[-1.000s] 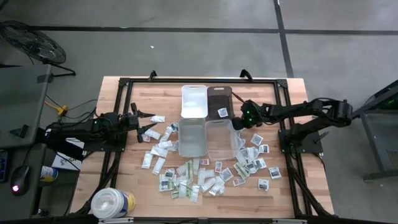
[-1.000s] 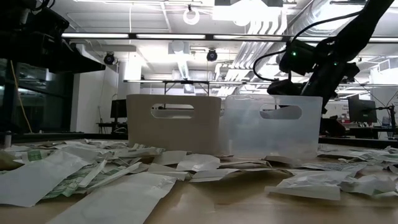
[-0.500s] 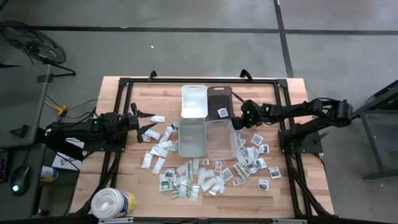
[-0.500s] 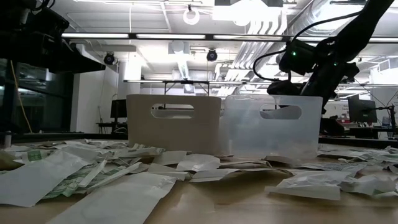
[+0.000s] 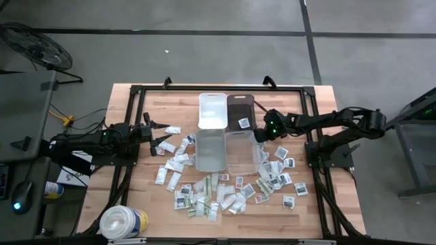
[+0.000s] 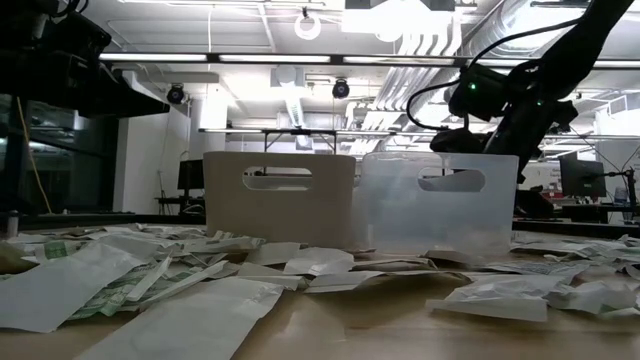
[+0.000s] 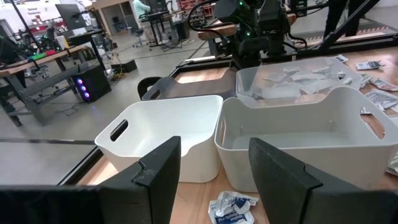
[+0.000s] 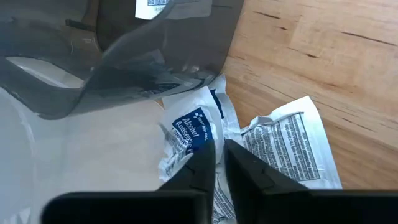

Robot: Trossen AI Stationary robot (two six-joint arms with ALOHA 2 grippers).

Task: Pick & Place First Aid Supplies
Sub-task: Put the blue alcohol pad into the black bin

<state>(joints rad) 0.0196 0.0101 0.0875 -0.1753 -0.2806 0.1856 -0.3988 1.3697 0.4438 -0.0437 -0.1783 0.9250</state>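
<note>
The first aid supplies, many small white packets, lie strewn on the wooden table around several bins. More of them lie right of the clear bin. My right gripper slants down beside that bin's far right corner. It is shut on a crumpled white packet with blue print, its fingers almost touching. My left gripper hangs open and level at the table's left, short of the bins, with nothing between its fingers. My right gripper pinches the crumpled blue-printed packet by its near edge between the two fingers. The fingers come slanting down from the table's right side. The packet lies on the table against the corner where the clear bin meets the dark bin.
A white bin and a dark bin stand at the back. A pale bin stands beside the clear one. Another packet with black print lies next to the held one. A big white tub stands at the near left corner.
My right gripper has stayed where it was beside the clear bin and has shut its fingers on the packet. The packet has not left the table.
</note>
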